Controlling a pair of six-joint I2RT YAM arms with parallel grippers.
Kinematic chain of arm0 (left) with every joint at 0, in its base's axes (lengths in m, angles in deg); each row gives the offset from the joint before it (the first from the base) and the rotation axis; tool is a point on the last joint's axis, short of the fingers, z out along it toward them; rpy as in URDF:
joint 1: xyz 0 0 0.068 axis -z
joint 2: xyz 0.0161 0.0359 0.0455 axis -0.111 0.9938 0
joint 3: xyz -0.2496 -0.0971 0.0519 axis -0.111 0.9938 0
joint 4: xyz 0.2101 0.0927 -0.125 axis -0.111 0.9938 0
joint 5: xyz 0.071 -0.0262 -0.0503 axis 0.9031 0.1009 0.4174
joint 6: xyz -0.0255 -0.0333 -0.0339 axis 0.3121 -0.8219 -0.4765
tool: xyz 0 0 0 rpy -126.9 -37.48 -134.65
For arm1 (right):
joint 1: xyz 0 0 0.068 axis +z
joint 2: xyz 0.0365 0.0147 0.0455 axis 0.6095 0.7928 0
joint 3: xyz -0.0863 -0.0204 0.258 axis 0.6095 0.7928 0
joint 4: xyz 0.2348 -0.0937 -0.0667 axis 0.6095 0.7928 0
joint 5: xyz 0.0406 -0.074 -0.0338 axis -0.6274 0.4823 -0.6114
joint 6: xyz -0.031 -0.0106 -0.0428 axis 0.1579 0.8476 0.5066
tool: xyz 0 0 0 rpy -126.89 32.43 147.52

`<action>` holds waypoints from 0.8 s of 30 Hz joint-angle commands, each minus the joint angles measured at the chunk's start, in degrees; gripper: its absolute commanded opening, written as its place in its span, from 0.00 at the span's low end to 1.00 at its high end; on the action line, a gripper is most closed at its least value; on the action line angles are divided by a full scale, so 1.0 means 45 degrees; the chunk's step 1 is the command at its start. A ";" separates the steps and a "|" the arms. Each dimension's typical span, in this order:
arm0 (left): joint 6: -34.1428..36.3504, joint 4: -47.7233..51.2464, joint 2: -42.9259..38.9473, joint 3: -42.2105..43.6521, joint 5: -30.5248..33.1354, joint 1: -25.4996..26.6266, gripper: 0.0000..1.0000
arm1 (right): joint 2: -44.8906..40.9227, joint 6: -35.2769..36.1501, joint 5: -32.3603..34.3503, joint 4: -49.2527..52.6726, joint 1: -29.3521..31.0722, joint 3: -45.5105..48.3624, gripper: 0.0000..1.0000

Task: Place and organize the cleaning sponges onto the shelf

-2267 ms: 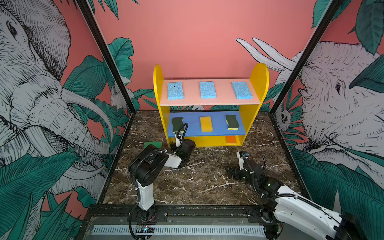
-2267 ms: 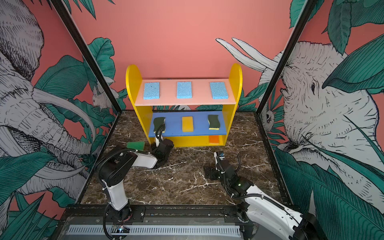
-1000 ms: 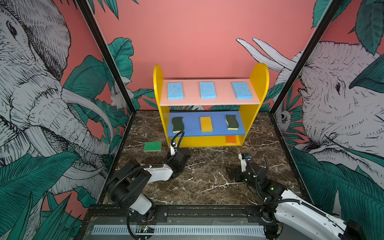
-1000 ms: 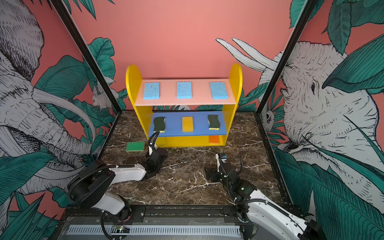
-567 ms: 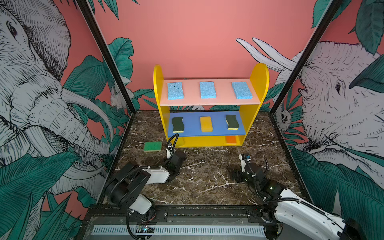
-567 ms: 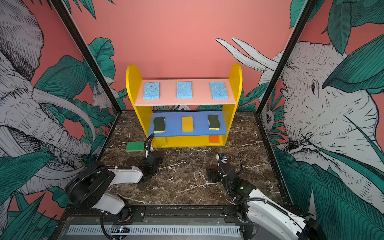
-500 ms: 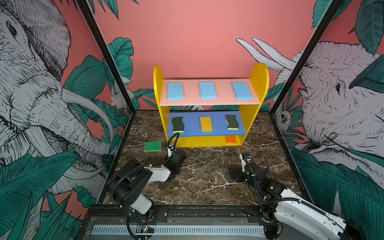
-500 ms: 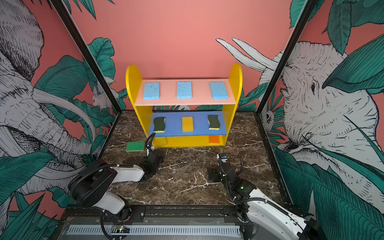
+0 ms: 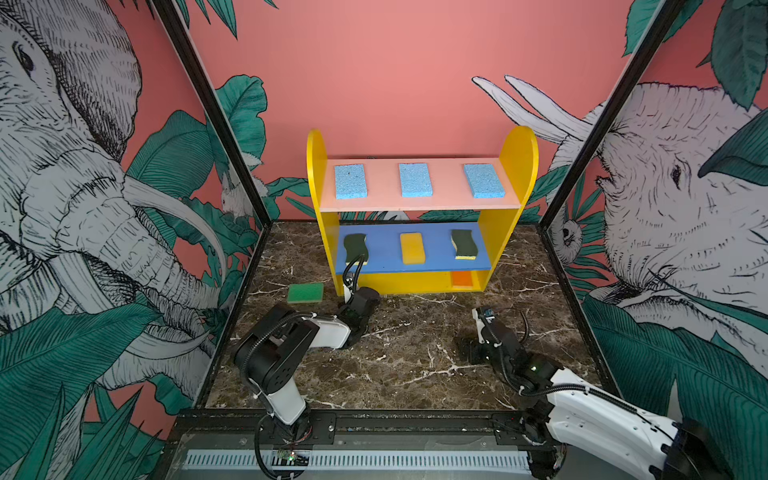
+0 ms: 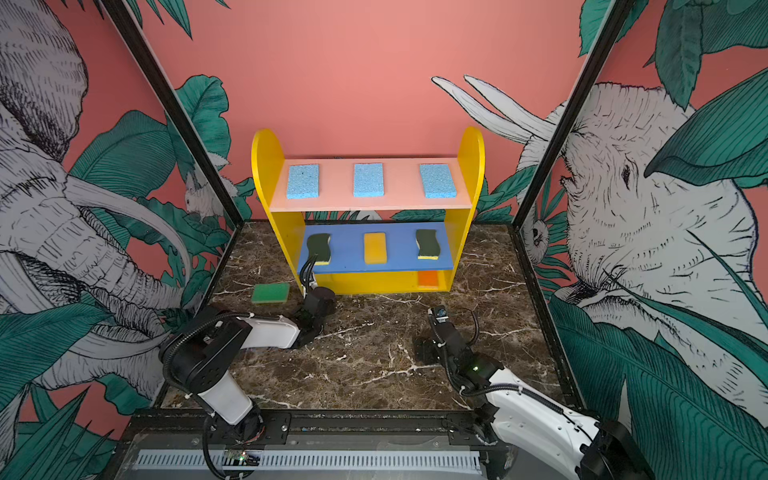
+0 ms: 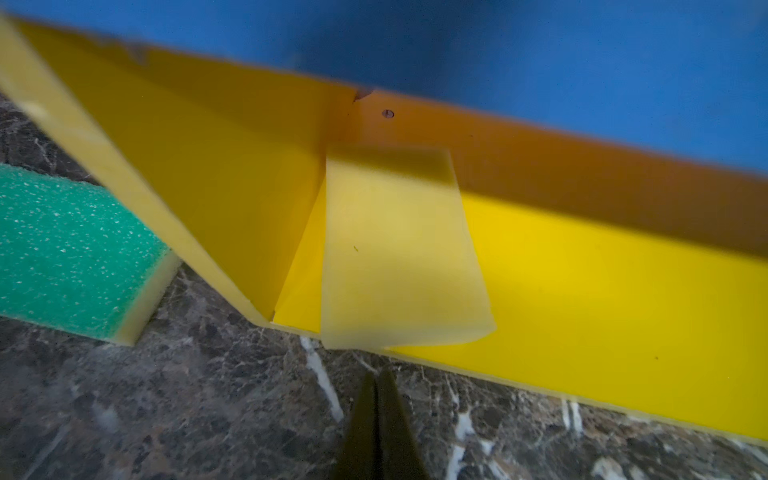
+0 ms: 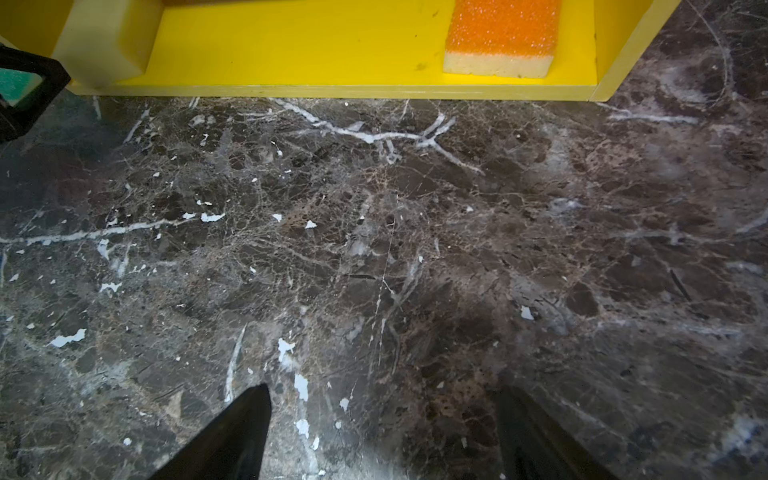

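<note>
The left arm (image 9: 328, 332) lies low over the table (image 9: 407, 374), forearm nearly level, its wrist turned toward the left lower corner of the shelf (image 9: 517, 166). The left jaws are pressed together and empty. Just ahead of them a yellow sponge (image 11: 399, 249) rests on the yellow base, and a bright green sponge (image 9: 305, 293) lies on the table to their left. The right arm (image 9: 503, 349) is stretched low, the right jaws spread and empty, with the orange sponge (image 12: 500, 29) well ahead on the base.
</note>
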 commanded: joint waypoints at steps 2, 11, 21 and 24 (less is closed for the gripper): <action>-0.0123 -0.0017 0.0373 -0.0374 0.0649 -0.0119 0.00 | 0.0083 0.0138 -0.0087 -0.0738 0.0071 -0.0368 0.87; 0.1217 -0.1527 0.1188 -0.0452 0.0903 -0.0129 0.00 | 0.0078 0.0180 -0.0195 -0.1272 0.0057 0.0012 0.87; 0.1719 -0.1807 0.1700 -0.0657 0.1773 -0.0126 0.00 | -0.0283 0.0319 -0.0295 -0.1422 0.0071 0.0236 0.87; 0.1893 -0.2009 0.1602 -0.0407 0.1963 -0.0115 0.00 | -0.0211 0.0290 -0.0379 -0.1534 0.0059 0.0214 0.87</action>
